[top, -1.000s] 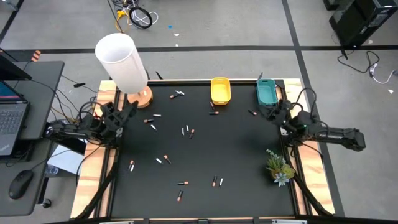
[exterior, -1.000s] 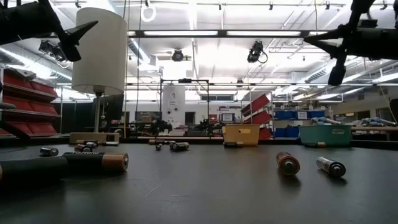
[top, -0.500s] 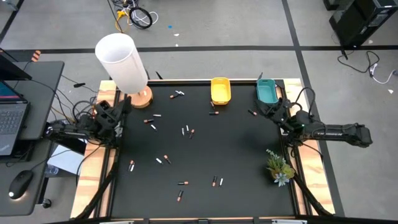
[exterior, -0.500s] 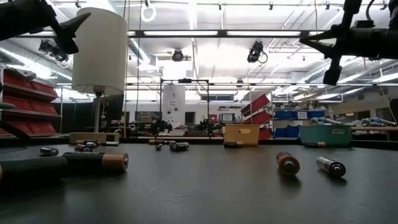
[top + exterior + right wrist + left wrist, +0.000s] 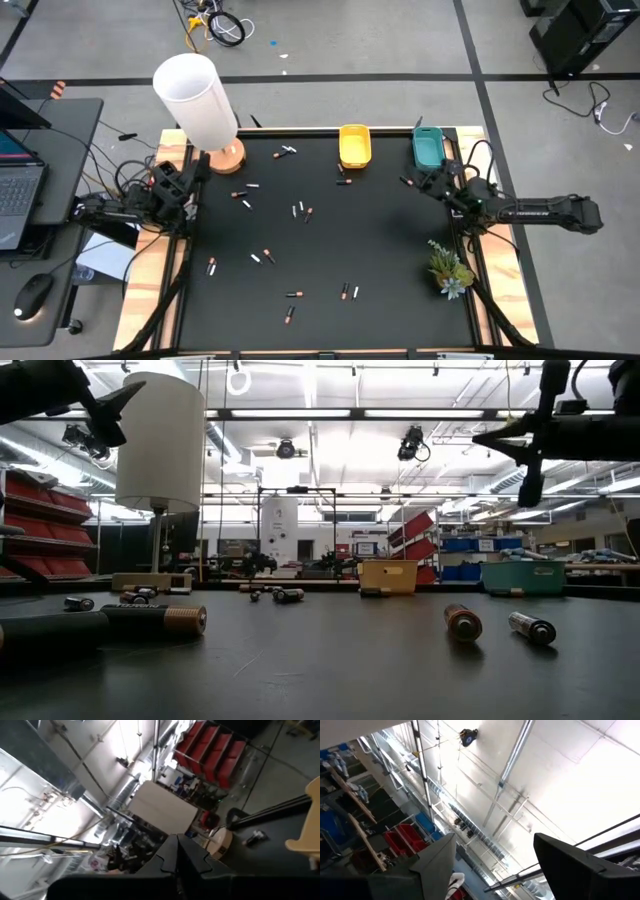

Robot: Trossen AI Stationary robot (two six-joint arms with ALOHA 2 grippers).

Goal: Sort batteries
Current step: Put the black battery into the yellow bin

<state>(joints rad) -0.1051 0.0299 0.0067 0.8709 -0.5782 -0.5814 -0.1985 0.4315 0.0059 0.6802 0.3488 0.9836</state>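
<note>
Black mat (image 5: 380, 250) covers the table, wooden border showing on the left and right sides. Batteries (image 5: 301, 211) lie scattered over its far and near halves, singly or in pairs, with bare mat between clusters. Widest bare stretch is on the right side, between the middle scatter and the plant (image 5: 449, 268) at the right border.

Left gripper (image 5: 203, 169) sits at the mat's left edge, raised off the surface, fingers spread wide, nothing between them; its wrist view looks up at the ceiling. Lamp (image 5: 198, 105) stands just beyond it at the far left corner; nearest batteries lie on the mat inward of its tips.

Right gripper (image 5: 424, 183) is at the right edge, raised, fingers pressed together, empty. One battery (image 5: 406, 182) lies just beside its tip. Teal tray (image 5: 429, 148) sits just beyond it on the far edge; yellow tray (image 5: 354, 145) is further along that edge.
</note>
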